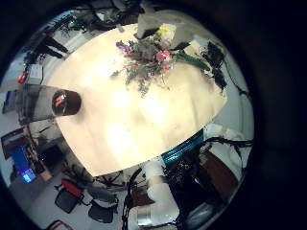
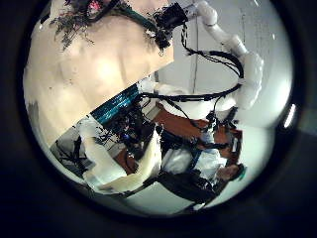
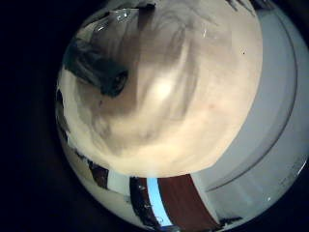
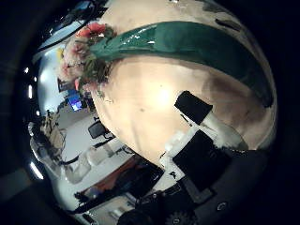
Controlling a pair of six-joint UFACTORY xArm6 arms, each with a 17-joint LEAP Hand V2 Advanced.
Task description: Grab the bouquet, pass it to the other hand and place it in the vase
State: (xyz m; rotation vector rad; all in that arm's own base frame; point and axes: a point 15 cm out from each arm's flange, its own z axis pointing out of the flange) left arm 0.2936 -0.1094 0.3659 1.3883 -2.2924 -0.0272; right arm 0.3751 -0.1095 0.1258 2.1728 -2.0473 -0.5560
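Note:
The bouquet (image 1: pixel 149 59) lies on the table (image 1: pixel 125 120), its flowers (image 4: pixel 84 52) pointing toward the vase's side and its wrapped stems (image 4: pixel 187 42) toward my right hand (image 1: pixel 207 57). That hand sits right at the stem end. The stems fill much of the right thumb side palm view, and one of its fingers (image 4: pixel 211 122) reaches out straight beside them without curling round. A dark vase (image 1: pixel 65 102) stands upright near the table's opposite edge, also seen as the vase (image 3: pixel 97 68). My left hand looks down on the table from well above; its fingers do not show.
The tabletop between bouquet and vase is bare (image 1: pixel 134 125). Chairs (image 1: pixel 91 199) and cluttered equipment (image 1: pixel 24 158) stand on the floor around the table. The right arm (image 2: pixel 233 50) reaches in over the table edge beside the bouquet.

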